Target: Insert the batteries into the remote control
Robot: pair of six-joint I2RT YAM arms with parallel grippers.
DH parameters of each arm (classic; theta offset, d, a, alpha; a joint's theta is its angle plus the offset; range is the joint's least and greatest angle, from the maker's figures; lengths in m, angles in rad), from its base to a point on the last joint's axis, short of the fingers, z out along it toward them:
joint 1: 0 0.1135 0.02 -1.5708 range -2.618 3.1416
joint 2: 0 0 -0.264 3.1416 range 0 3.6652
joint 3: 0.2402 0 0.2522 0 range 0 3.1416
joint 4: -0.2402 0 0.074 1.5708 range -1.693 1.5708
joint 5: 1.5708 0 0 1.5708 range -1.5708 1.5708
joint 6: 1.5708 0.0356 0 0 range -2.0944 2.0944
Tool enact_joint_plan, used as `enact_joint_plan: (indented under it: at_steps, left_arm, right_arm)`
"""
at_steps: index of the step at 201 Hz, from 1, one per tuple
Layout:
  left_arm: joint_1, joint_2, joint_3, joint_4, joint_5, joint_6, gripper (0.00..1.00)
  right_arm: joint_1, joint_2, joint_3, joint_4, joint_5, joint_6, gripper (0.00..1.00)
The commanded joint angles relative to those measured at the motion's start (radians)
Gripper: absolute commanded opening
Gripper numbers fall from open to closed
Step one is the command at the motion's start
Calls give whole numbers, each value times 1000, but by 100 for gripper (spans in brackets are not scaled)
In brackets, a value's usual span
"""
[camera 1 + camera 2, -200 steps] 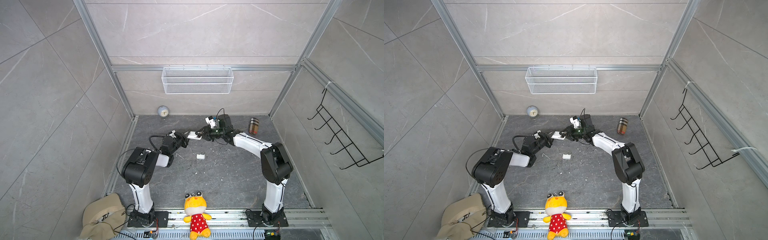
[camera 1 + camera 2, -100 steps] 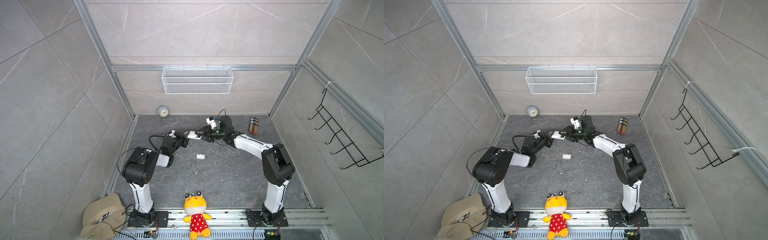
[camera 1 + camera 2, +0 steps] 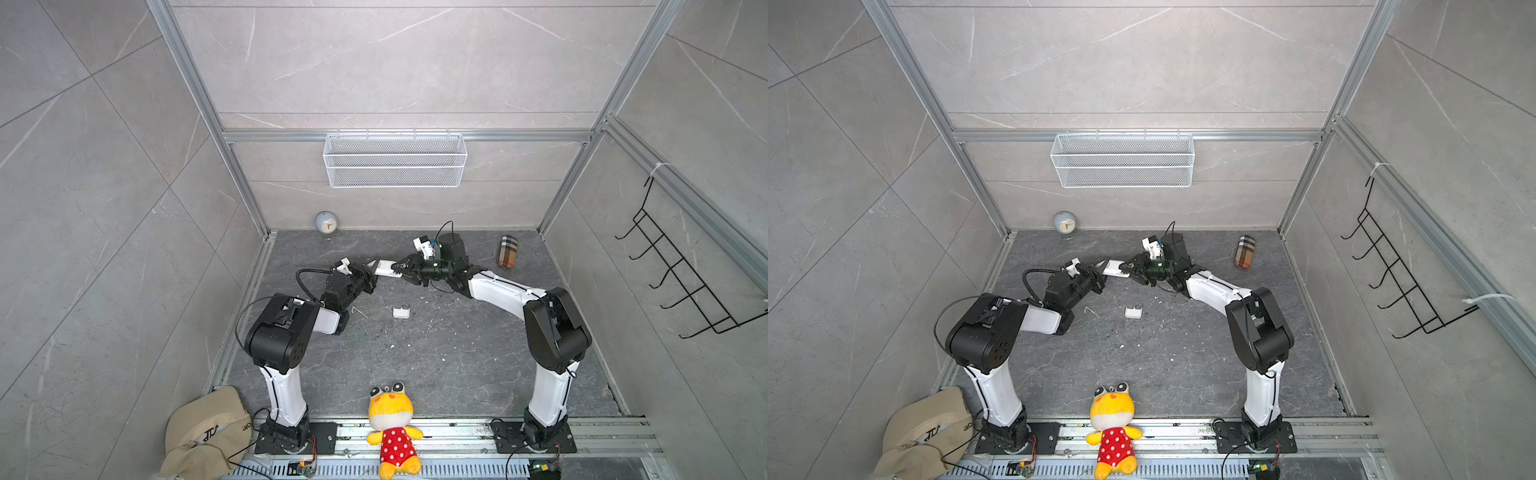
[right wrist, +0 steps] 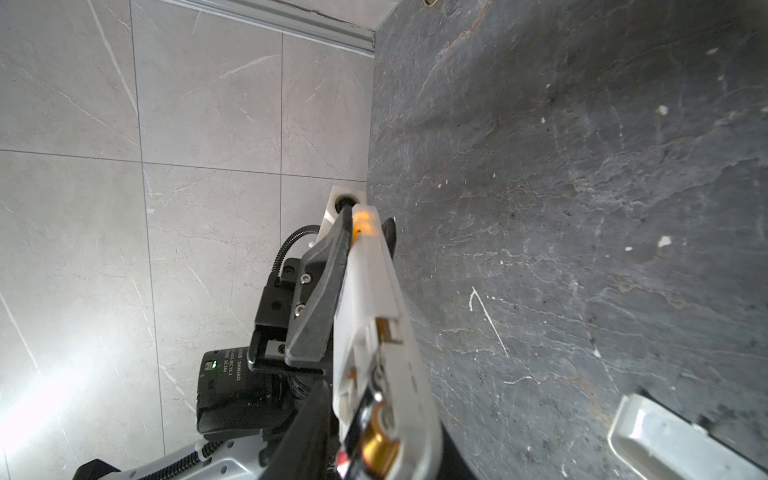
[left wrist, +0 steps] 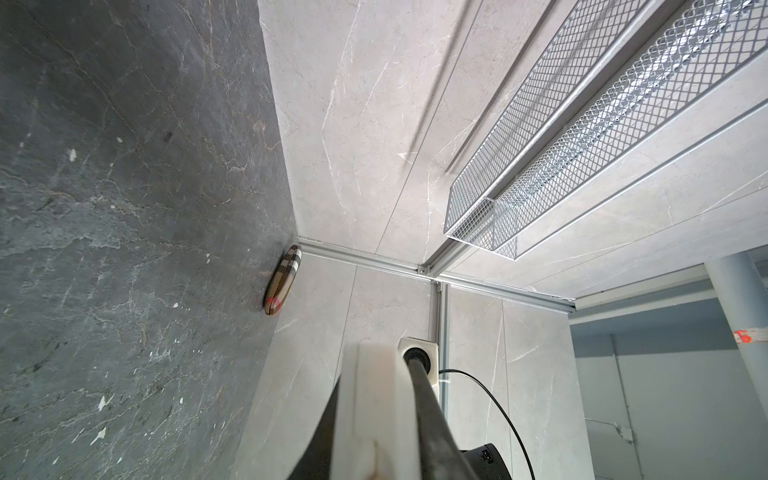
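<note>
- Presently the insertion step is in hand: the left gripper is clenched on one end of the remote control, holding it clear of the dark stone floor.
- At the remote's other end the right gripper meets it tip to tip. Whether its jaws are clamped on the remote, on a battery, or only pressing, I cannot tell.
- Seen from the right wrist, a battery with a gold end lies in the remote's open compartment, apparently not yet seated flat. A second one is not plainly visible.
- On the floor lies the battery cover, well apart from both grippers.
- Next, I judge, the battery needs a firm push down between its contacts while the left grip keeps the remote from twisting. After that come any remaining cell and the cover.
</note>
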Motion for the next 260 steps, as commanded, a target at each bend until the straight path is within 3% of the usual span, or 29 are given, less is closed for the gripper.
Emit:
enact_joint_plan:
  at_steps: [1,38,81,92,135,159,175,199,220,260]
  left_arm:
    - [-5,-9,-2,43,-20,32,7]
    - [-5,-7,-6,47,-22,32,7]
    - [-5,-5,-5,58,-20,26,7]
    - [-6,-7,-3,57,-20,26,6]
    - [-5,-20,-6,58,-13,25,6]
    - [-2,-30,-19,59,0,35,7]
    - [4,-36,-33,59,21,52,7]
    - [30,-50,-78,55,69,88,8]
    - [57,-64,-116,54,112,120,8]
    - [151,-101,-187,53,240,262,8]
  right_arm:
    - [14,-47,-6,49,-10,3,30]
    - [20,-45,-8,43,-7,-4,23]
    - [23,-41,-17,40,5,-11,8]
    - [24,-38,-17,40,5,-10,0]
    - [24,-33,-3,13,4,-22,4]
    - [23,-43,22,-74,12,-95,25]
    - [19,-57,48,-174,28,-169,49]
    - [15,-86,75,-301,46,-270,69]
    - [14,-118,88,-406,76,-363,76]
    - [15,-197,48,-582,218,-551,78]
